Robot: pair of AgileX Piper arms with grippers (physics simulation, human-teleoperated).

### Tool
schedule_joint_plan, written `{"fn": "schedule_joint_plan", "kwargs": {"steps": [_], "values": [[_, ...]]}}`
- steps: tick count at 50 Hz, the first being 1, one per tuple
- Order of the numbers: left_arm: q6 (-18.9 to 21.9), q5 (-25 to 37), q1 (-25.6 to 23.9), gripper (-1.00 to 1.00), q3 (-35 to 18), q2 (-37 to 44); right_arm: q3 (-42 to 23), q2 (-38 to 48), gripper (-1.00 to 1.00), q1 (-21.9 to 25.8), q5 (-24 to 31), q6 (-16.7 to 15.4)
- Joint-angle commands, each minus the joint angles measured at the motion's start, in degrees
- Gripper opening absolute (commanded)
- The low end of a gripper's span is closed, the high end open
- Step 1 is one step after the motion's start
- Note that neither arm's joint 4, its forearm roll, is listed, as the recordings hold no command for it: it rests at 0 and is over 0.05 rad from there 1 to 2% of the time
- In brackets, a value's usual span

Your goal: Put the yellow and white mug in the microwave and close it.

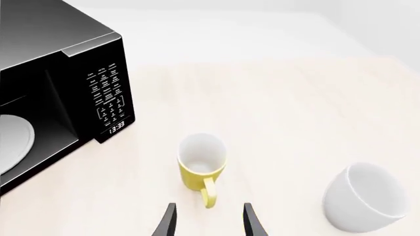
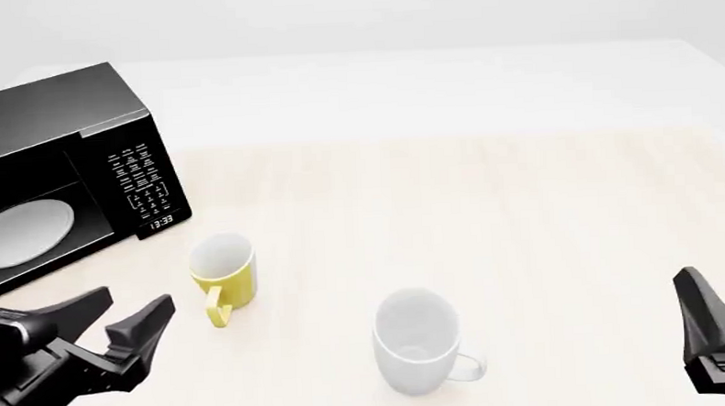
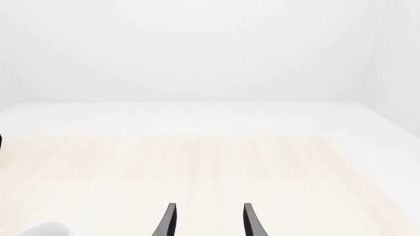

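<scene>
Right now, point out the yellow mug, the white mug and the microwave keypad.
yellow mug (image 2: 225,269), front view, outer wall
white mug (image 2: 409,366), front view, outer wall
microwave keypad (image 1: 109,93), left wrist view, button panel

Spread right hand (image 3: 207,221) above table (image 3: 210,167), perhaps.

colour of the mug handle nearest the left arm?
Yellow, matching the yellow and white mug outside; clearest in the left wrist view.

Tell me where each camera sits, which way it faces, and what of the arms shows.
Front: fixed above and behind the arms, looking forward and down at the microwave, both grippers low at the edges.
Left wrist: behind the left gripper, facing the yellow and white mug.
Right wrist: behind the right gripper, facing bare table.
Front and left wrist share both mugs, including the white mug.
</scene>
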Motion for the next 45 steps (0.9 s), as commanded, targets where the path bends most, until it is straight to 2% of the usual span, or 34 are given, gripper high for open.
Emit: {"fn": "schedule_joint_plan", "kwargs": {"steps": [1,25,45], "values": [[-0.08,-7.92,0.02,1.00,0.73,8.78,0.00,0.00,1.00,-0.01,0.00,-0.01],[-0.62,-21.33,0.46,1.00,0.05,25.35,0.00,0.01,1.00,-0.01,0.00,-0.01],[-1.44,-27.63,0.33,1.00,-0.42,34.97,0.00,0.00,1.00,0.00,0.00,0.00]]}}
